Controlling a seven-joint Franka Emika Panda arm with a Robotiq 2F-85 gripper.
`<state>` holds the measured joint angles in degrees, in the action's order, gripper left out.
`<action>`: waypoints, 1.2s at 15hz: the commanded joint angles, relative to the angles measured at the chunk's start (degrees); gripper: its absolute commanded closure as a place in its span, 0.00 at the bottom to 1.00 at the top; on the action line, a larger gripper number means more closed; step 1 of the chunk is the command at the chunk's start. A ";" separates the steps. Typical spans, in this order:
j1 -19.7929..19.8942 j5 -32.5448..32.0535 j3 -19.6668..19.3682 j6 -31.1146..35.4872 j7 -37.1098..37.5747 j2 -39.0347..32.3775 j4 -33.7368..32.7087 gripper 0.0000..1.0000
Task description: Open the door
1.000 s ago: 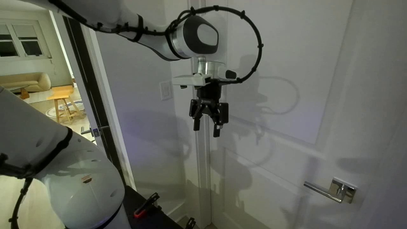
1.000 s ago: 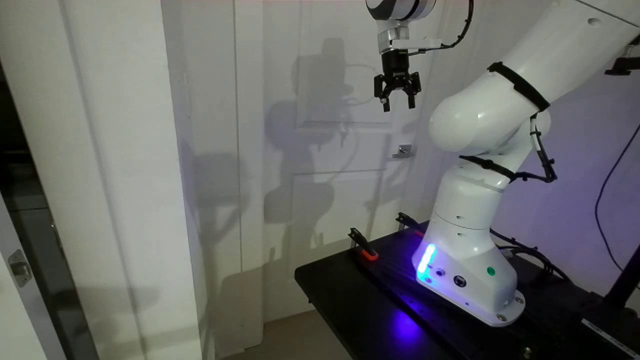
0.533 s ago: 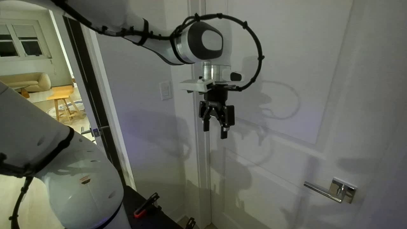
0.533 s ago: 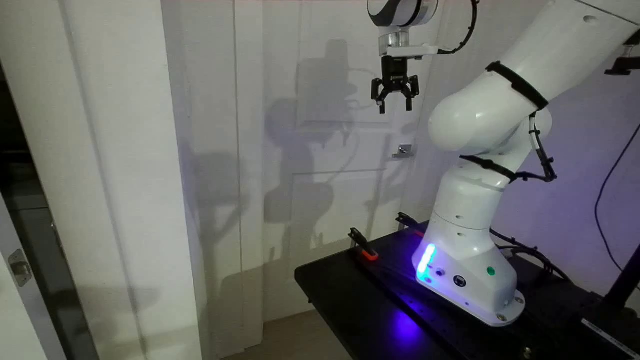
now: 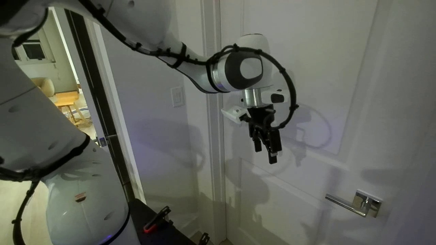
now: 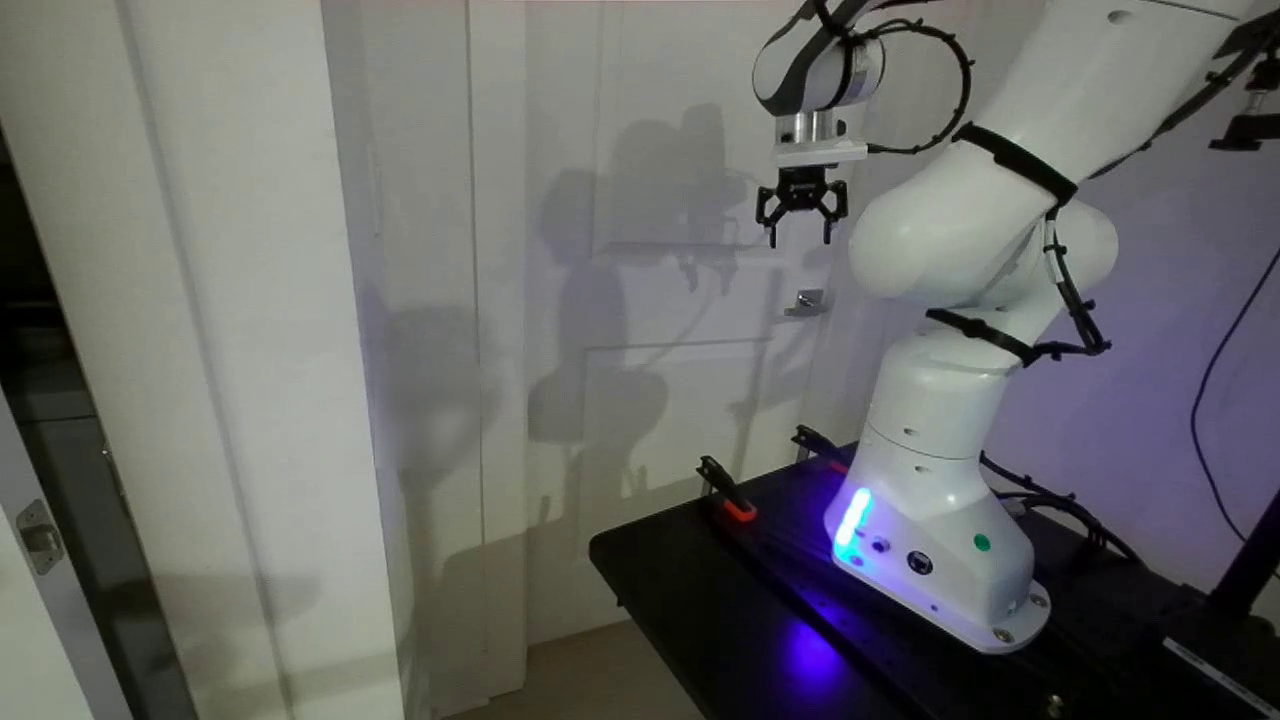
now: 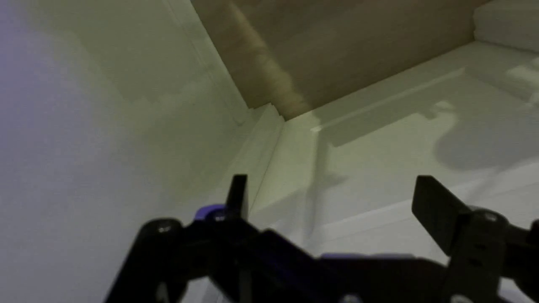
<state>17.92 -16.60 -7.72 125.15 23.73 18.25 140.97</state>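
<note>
While the gripper (image 6: 800, 238) is spread wide, the white door (image 5: 323, 122) is rectangle-panelled; its metal handle (image 5: 361, 204) is polished.

Dimly lit, shadows (image 6: 602, 400) across door (image 6: 690, 322), blue base glow (image 6: 853, 518)

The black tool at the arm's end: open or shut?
The tool is open: the wrist view shows its fingers wide apart, nothing between them.
</note>
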 commanded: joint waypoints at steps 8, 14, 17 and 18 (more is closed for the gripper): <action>4.32 -3.64 -3.86 25.66 18.59 -13.18 -0.41 0.00; 4.04 -6.19 -8.47 39.13 22.20 -21.47 -3.31 0.00; 4.78 -7.64 -10.06 44.13 24.28 -26.28 -5.75 0.00; 4.74 -7.61 -10.67 45.55 24.61 -27.72 -6.43 0.00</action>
<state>22.33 -22.16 -17.15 166.88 45.05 -4.60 137.93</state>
